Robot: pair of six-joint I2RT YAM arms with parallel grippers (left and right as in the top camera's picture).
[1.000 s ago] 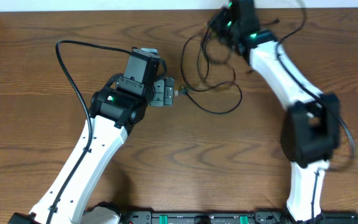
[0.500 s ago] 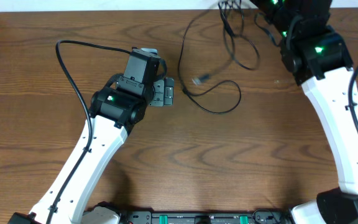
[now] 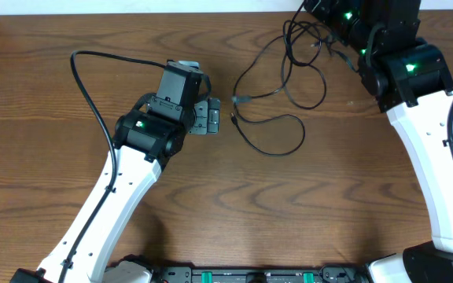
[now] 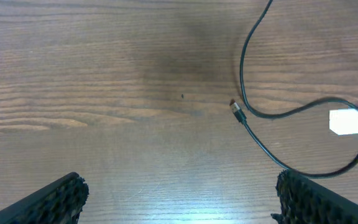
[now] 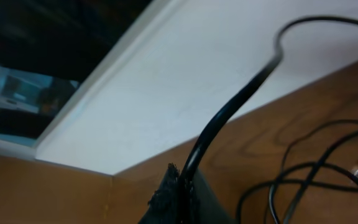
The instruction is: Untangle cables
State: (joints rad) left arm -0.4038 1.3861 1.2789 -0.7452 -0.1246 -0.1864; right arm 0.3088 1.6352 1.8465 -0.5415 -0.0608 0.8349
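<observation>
The whole surface [image 3: 211, 196] is viewed from overhead; the cables [image 4: 240, 68] are shared with both close wrist views, the right aimed rearward.

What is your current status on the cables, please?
Left gripper open, empty. Right gripper shut on black cable. Cable loops crossing on table. Nothing in the way.

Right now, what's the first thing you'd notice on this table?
The loopy tangle of black cables at the far side of the wooden table grabs the eye first. The right end effector pinches one of them near the table's back edge. The left end effector sits wide open, a small plug just ahead of it.
</observation>
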